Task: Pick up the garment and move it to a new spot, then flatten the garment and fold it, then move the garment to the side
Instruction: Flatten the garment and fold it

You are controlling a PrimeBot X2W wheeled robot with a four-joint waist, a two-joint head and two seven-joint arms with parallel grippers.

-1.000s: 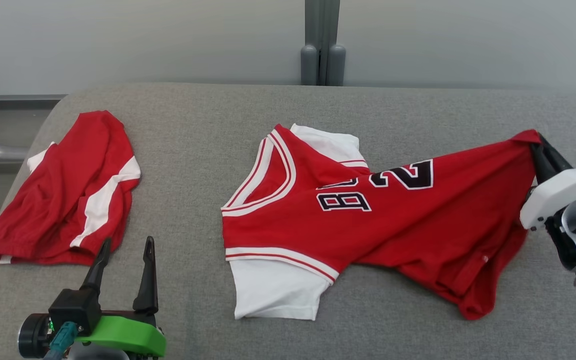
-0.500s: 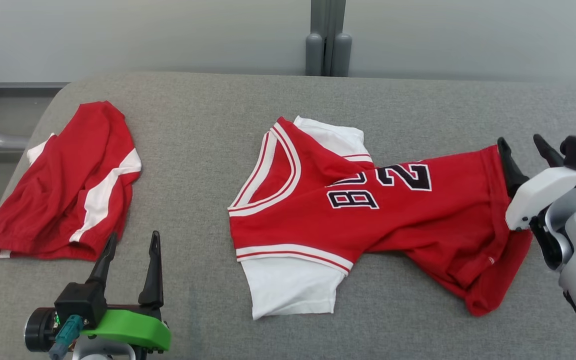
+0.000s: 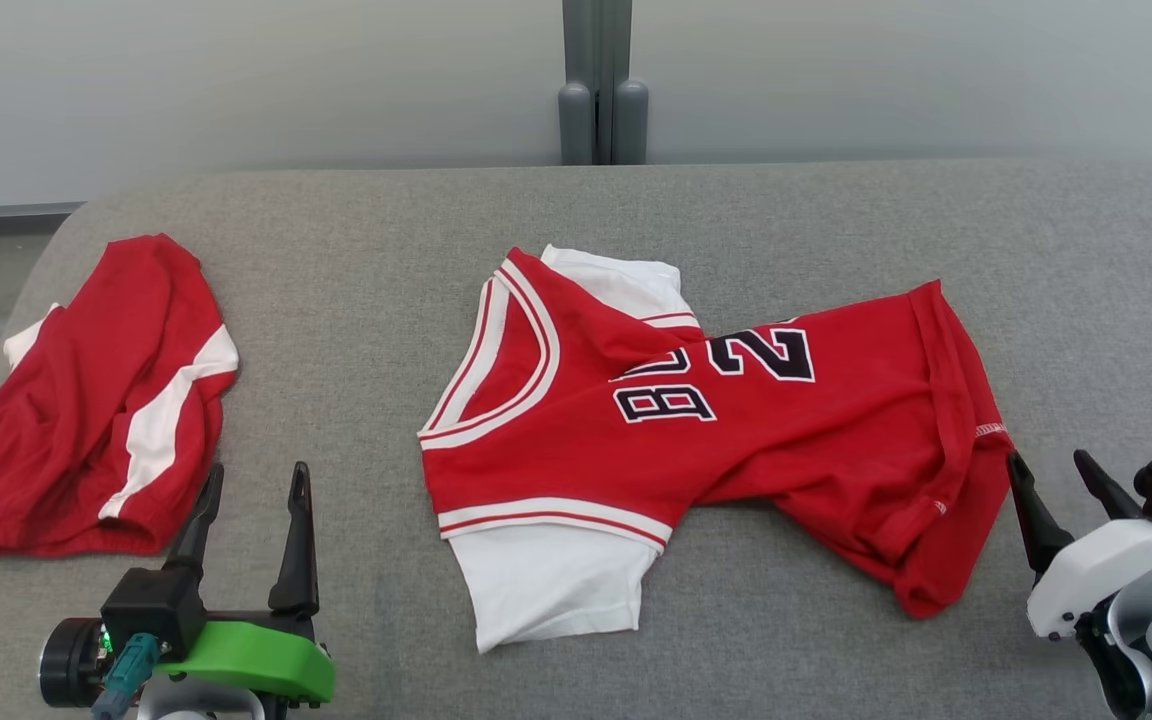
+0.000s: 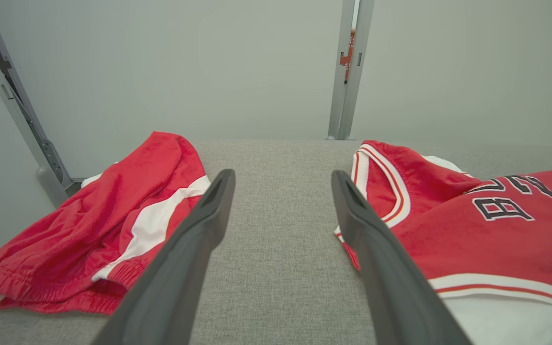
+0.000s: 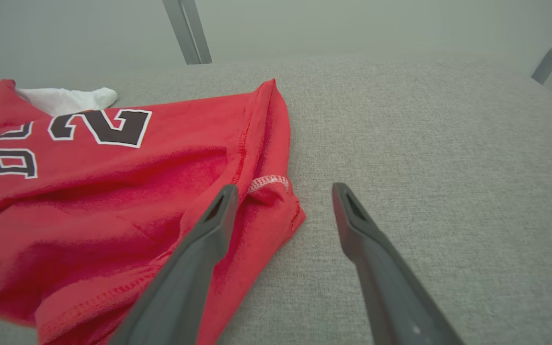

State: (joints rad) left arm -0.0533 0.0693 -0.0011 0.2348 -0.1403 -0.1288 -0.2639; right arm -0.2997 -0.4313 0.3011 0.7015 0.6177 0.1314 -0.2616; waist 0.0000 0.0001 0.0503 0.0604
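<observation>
The garment point(image 3: 696, 440) is a red jersey with white sleeves and black numbers, lying rumpled across the middle of the grey padded table point(image 3: 356, 250), neck toward the left. It shows at the right of the left wrist view point(image 4: 477, 230) and at the left of the right wrist view point(image 5: 113, 191). My right gripper point(image 3: 1048, 478) stands open just right of the jersey's hem, holding nothing; in its own view the gripper point(image 5: 281, 191) has the hem corner beside its left finger. My left gripper point(image 3: 254, 484) is open and empty at the lower left, between the jersey and the shorts.
Red shorts with white stripes point(image 3: 86, 400) lie crumpled at the table's left end, also in the left wrist view point(image 4: 98, 225). A grey post point(image 3: 596, 90) stands behind the table against a pale wall. The table's left edge drops off by the shorts.
My right gripper let go of the jersey's hem, opened and drew back toward the near right. The hem dropped rumpled onto the table. The head camera shifted; the left gripper stayed put.
</observation>
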